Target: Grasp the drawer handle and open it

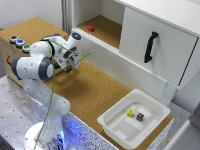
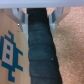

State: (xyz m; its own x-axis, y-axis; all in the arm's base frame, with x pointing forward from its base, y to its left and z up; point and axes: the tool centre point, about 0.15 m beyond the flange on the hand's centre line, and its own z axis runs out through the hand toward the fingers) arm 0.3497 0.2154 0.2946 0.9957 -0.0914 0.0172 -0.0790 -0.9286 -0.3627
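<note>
White tray [image 1: 117,122] sits near on the cork tabletop [image 1: 90,90]. Further back, at the exterior view's left, the gripper [image 2: 38,17] hovers just right of the tan box [image 1: 7,52], where the drawer handle [image 2: 40,50] runs between the fingers [image 2: 21,17]. Straddling for a pull; can't tell if clenched.

Open cork floor [image 1: 95,92] between tan box [image 1: 10,50] and white tub [image 1: 132,120]; white cabinet door [image 1: 155,45] overhanging at exterior view's right.
</note>
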